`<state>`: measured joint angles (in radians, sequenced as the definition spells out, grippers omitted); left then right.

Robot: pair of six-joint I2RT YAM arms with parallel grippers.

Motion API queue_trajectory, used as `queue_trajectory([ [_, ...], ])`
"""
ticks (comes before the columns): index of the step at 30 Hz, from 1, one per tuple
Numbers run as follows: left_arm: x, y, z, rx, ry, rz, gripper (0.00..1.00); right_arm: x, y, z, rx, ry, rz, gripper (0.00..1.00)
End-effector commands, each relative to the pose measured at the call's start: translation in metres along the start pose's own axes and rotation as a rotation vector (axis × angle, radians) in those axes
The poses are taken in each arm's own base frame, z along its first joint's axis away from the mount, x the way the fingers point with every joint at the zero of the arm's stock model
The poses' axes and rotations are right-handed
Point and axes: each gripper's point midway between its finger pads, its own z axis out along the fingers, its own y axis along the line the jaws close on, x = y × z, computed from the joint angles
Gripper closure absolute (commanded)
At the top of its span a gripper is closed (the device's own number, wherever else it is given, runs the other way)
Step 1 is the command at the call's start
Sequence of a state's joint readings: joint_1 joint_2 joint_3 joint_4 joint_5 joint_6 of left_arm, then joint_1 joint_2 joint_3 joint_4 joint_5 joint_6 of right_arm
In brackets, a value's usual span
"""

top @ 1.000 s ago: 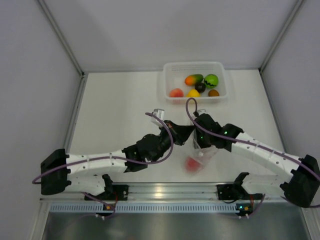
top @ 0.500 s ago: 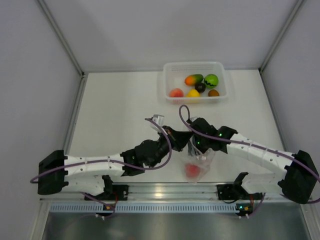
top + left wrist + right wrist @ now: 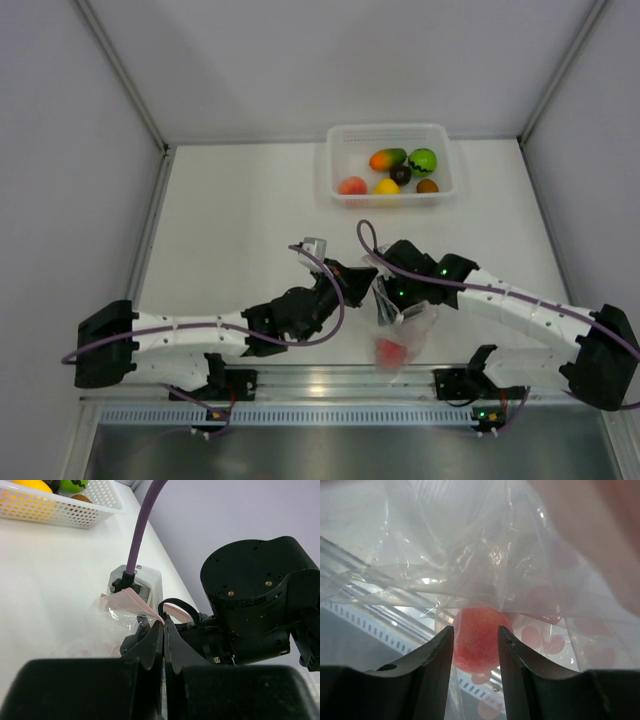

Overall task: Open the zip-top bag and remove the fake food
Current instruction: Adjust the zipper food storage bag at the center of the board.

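My left tool [image 3: 163, 624] is pinching the bag [image 3: 412, 325] holding one red fruit [image 3: 388, 352]; my right tool [image 3: 475, 632] is partly open; the twelve-o'clock tray [image 3: 338, 160] is holding six fruits [image 3: 400, 170].

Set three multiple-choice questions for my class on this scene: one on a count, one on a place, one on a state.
1. How many fruits lie in the tray?
A four
B six
C nine

2. Where is the red fruit?
A in the bag
B in the tray
C bare on the table

3. The left gripper is:
A wide open
B shut on nothing
C shut on the bag's zip strip

Answers:
1 B: the top view shows six separate fruits inside the tray.
2 A: the right wrist view shows it behind clear crinkled plastic.
3 C: the left wrist view shows the fingers pressed together with the pink strip running into them.
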<state>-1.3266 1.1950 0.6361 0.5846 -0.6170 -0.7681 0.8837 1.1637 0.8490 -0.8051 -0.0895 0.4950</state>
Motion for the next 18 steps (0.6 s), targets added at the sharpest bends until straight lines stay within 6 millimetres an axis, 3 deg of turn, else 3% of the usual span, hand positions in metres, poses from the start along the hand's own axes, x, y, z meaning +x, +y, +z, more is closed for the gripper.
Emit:
queue_trajectory([
  [1, -0.036, -0.016, 0.004, 0.025, -0.111, 0.001, 1.00, 0.007, 0.008, 0.001, -0.039, 0.043, -0.046, 0.59],
  [4, -0.038, -0.017, 0.012, 0.064, -0.081, -0.030, 1.00, 0.001, 0.000, 0.007, 0.025, 0.042, -0.044, 0.64],
  [5, -0.045, -0.008, 0.019, 0.048, -0.096, -0.033, 1.00, -0.008, 0.003, 0.004, 0.026, 0.017, -0.042, 0.65],
  [8, -0.062, -0.011, 0.027, 0.074, -0.112, -0.018, 1.00, -0.032, 0.008, 0.001, 0.048, -0.051, -0.025, 0.67],
  [10, -0.072, -0.022, 0.028, 0.126, -0.121, 0.006, 1.00, -0.047, 0.004, 0.004, 0.097, -0.082, -0.012, 0.69],
  [13, -0.094, -0.034, 0.030, 0.152, -0.164, 0.053, 1.00, -0.071, 0.016, 0.007, 0.085, -0.126, 0.001, 0.69],
  [18, -0.121, -0.060, 0.029, 0.255, -0.195, 0.155, 1.00, -0.132, 0.025, 0.002, 0.119, -0.282, 0.077, 0.69],
])
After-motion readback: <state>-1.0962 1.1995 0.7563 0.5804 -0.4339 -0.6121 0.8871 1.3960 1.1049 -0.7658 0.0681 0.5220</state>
